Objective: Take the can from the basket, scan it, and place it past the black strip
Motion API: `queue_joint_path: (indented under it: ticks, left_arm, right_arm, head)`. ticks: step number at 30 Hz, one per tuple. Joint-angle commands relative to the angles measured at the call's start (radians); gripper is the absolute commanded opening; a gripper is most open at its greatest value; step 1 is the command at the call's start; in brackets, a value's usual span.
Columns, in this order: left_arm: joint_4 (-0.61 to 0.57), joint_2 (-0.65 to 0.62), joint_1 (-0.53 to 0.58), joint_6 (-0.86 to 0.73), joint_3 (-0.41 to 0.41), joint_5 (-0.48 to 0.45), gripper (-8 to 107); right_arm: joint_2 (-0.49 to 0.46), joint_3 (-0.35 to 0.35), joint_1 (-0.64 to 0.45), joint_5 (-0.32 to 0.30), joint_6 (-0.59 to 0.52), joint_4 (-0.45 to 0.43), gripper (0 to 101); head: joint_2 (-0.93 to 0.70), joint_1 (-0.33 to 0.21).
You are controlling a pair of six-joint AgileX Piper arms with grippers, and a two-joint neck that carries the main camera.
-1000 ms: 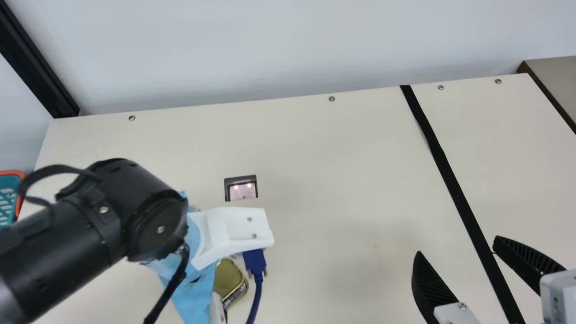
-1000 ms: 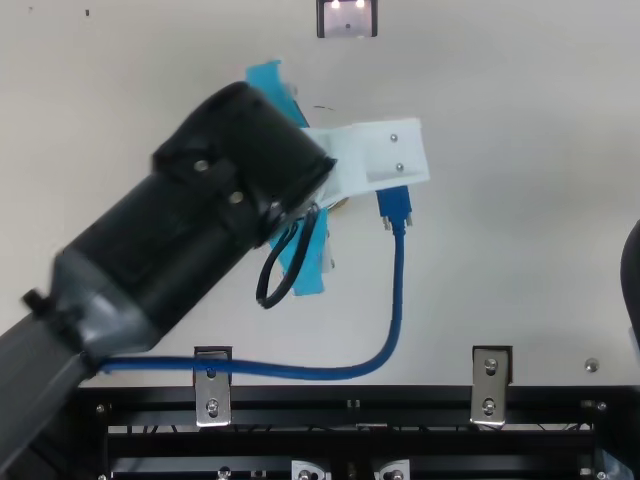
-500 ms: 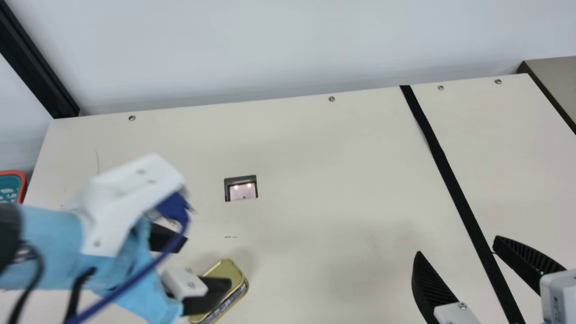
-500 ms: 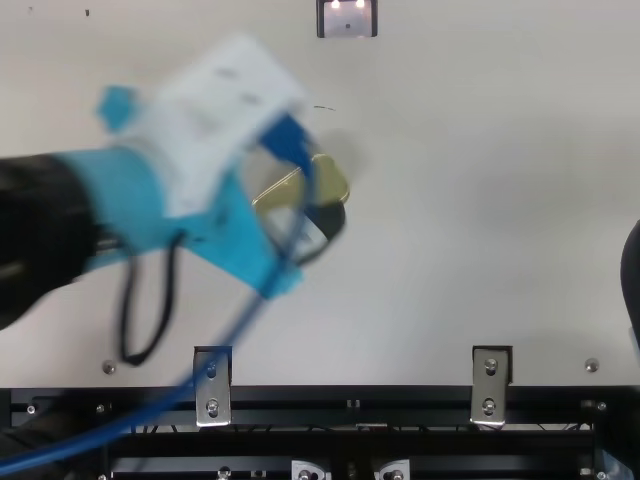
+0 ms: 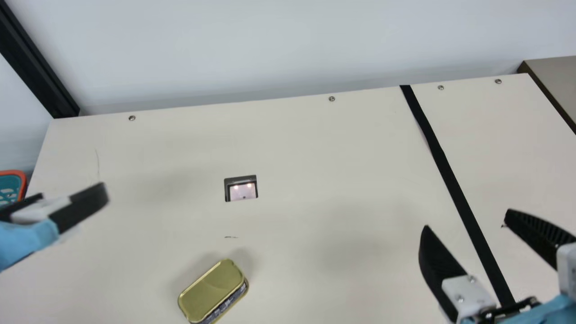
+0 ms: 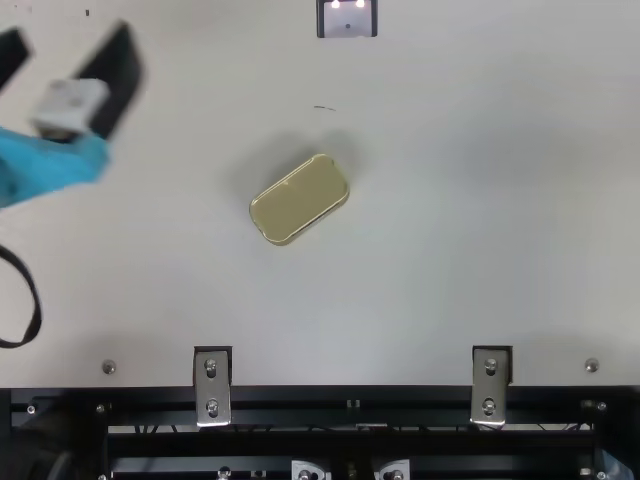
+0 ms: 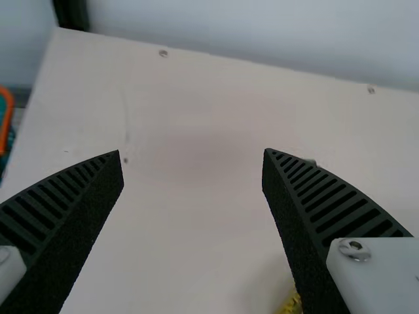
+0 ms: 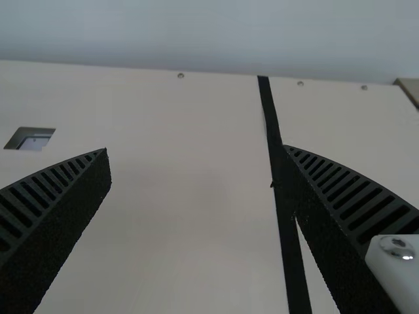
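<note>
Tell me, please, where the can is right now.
In the main view, the can lies on the table near the bottom, left of centre, below the scanner.

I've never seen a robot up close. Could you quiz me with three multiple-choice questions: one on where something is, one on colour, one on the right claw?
1. Where is the oblong gold metal can?
A) On the cream table, left of the long black strip
B) Past the strip
C) In the claw

2. What colour is the turquoise plastic basket's rim?
A) White
B) Orange
C) Purple

3. How is the black ribbed right claw?
A) Shut
B) Gripping the can
C) Open, holding nothing

1 A: the main view shows it there.
2 B: its orange edge shows at the main view's left.
3 C: its fingers stand apart, nothing gripped.
</note>
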State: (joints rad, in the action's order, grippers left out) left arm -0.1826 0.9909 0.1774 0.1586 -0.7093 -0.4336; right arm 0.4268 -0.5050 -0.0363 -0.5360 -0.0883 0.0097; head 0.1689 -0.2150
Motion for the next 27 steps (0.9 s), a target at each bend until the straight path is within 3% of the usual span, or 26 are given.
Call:
queue_joint_path:
  ticks: [1, 6, 7, 12, 27]
  left_arm:
    - [0.042, -0.036, -0.028, 0.088, 0.083, 0.105, 90]
    - [0.08, -0.11, -0.07, 0.166, 0.211, 0.181, 90]
    - [0.072, -0.088, -0.063, 0.132, 0.15, 0.148, 90]
    - [0.082, -0.111, -0.07, 0.164, 0.21, 0.177, 90]
    - [0.082, -0.111, -0.07, 0.167, 0.21, 0.178, 90]
  right_arm:
    - [0.109, -0.08, 0.003, 0.034, 0.002, -0.021, 101]
    - [0.272, -0.22, 0.011, 0.079, -0.008, -0.042, 101]
    - [0.302, -0.247, 0.012, 0.084, -0.015, -0.04, 101]
    - [0.441, -0.367, 0.015, 0.089, -0.078, 0.001, 101]
    - [0.819, -0.659, -0.057, 0.019, -0.441, 0.32, 101]
  head:
    - [0.007, -0.007]
    - [0.007, -0.007]
    - [0.007, -0.007]
    - [0.007, -0.007]
    - [0.007, -0.007]
